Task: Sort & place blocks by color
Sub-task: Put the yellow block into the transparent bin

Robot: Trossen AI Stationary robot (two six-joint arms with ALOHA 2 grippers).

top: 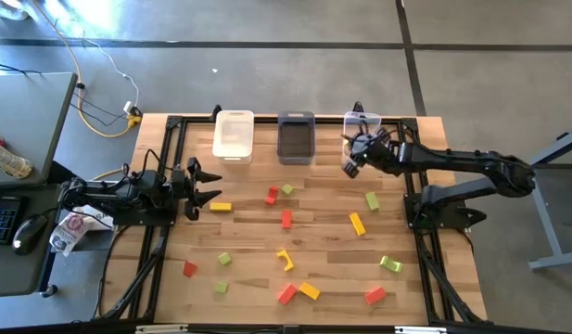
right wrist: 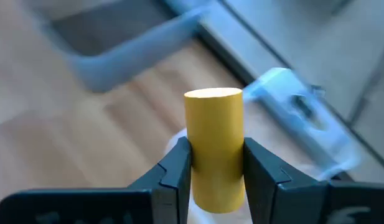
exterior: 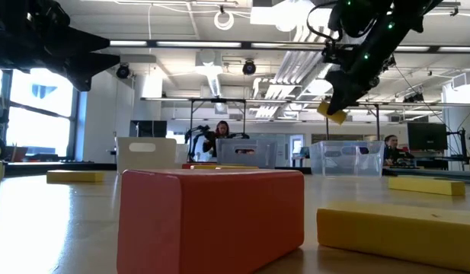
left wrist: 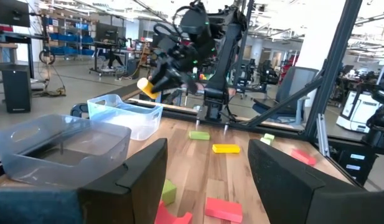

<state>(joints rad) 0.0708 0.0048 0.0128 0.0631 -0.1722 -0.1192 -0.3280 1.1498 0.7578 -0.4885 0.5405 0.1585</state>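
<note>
My right gripper (top: 351, 168) hangs above the table just in front of the clear bin (top: 362, 124), shut on a small yellow block (right wrist: 213, 143); the low view shows the block (exterior: 333, 113) high in the air. Loose red, yellow and green blocks lie flat across the table, among them a yellow bar (top: 358, 224), a red one (top: 286, 219) and a green one (top: 372, 200). My left gripper (top: 204, 188) waits open at the table's left edge beside a yellow bar (top: 220, 206), touching nothing. My right gripper pinches the yellow block by two opposite sides (right wrist: 196, 163) between its two fingers. The block's far end (right wrist: 213, 94) sticks out past the fingertips. The fingers slant down from the table's right side. The block is lifted well clear of the table.
A white bin (top: 234, 134), a dark grey bin (top: 296, 137) and the clear bin stand in a row at the far edge. A dark frame (top: 165, 167) runs round the table. People and benches show in the room beyond.
</note>
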